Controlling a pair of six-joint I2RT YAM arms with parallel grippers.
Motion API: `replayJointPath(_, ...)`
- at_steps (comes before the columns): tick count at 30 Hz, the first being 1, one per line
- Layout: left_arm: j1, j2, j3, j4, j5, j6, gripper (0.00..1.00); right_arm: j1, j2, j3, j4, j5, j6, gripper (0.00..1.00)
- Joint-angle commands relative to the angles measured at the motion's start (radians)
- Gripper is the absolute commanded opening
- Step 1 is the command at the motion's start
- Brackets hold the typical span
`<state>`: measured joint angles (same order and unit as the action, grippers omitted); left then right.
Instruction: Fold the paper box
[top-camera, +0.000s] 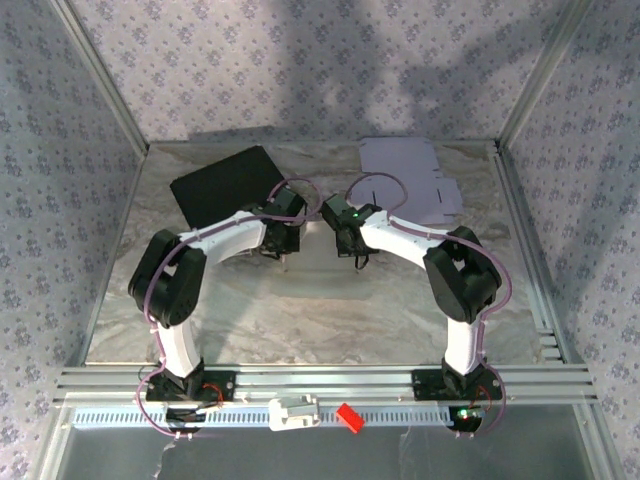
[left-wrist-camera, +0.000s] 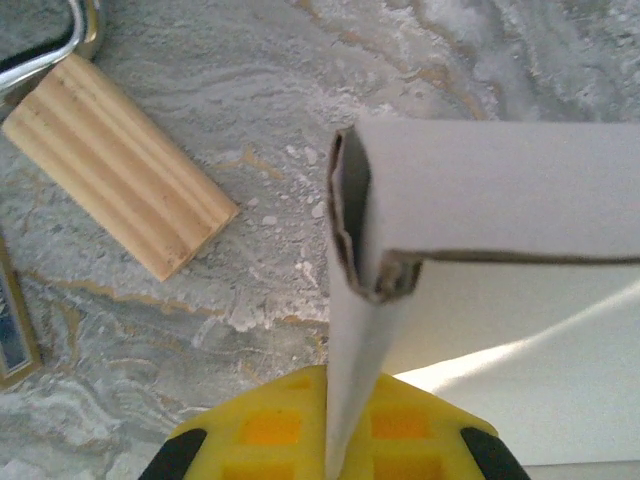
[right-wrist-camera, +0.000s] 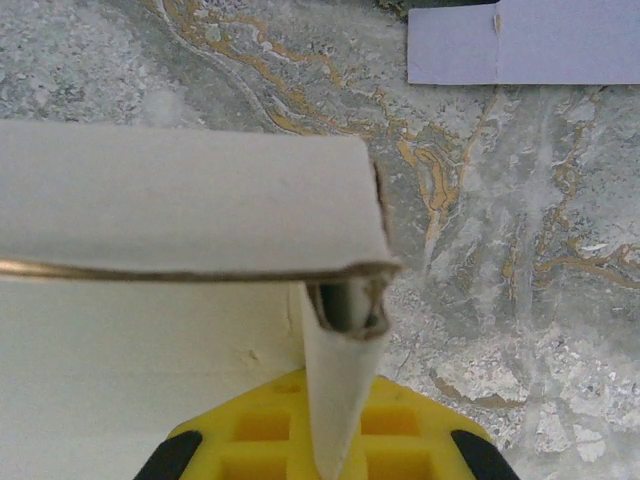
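The paper box is white card, folded into a shape with raised walls. In the left wrist view its left corner stands just ahead of my left gripper, which is shut on the thin side wall running down from that corner. In the right wrist view the box fills the left half, and my right gripper is shut on the wall below its right corner. From above, the left gripper and right gripper point down close together at the table's middle.
A ribbed wooden block lies on the marble left of the box. A black sheet lies at the back left and a flat lilac box blank at the back right. Metal frame posts edge the table.
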<state>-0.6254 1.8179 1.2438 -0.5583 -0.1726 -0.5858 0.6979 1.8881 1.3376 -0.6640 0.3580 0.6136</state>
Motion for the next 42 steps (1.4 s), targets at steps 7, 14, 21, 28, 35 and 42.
replayJointPath(7,-0.086,0.072,0.071,-0.268,-0.327,-0.209,0.00,-0.003,0.012,-0.017,-0.046,-0.011,0.007,0.00)
replayJointPath(14,-0.087,0.081,0.078,-0.244,-0.316,-0.210,0.00,-0.001,0.005,-0.021,-0.031,-0.028,0.007,0.00)
replayJointPath(21,-0.086,0.011,0.068,-0.141,-0.210,-0.097,0.30,-0.003,0.002,-0.027,-0.020,-0.036,-0.005,0.00)
replayJointPath(28,-0.020,-0.079,0.010,-0.058,-0.064,-0.048,0.52,-0.005,0.005,-0.028,-0.020,-0.036,-0.006,0.00)
replayJointPath(35,0.013,-0.031,0.009,-0.068,-0.007,-0.005,0.48,-0.008,0.013,-0.015,-0.035,-0.031,-0.005,0.00)
replayJointPath(42,0.028,0.003,0.006,-0.051,0.013,0.001,0.30,-0.009,0.025,-0.004,-0.053,-0.021,-0.006,0.00)
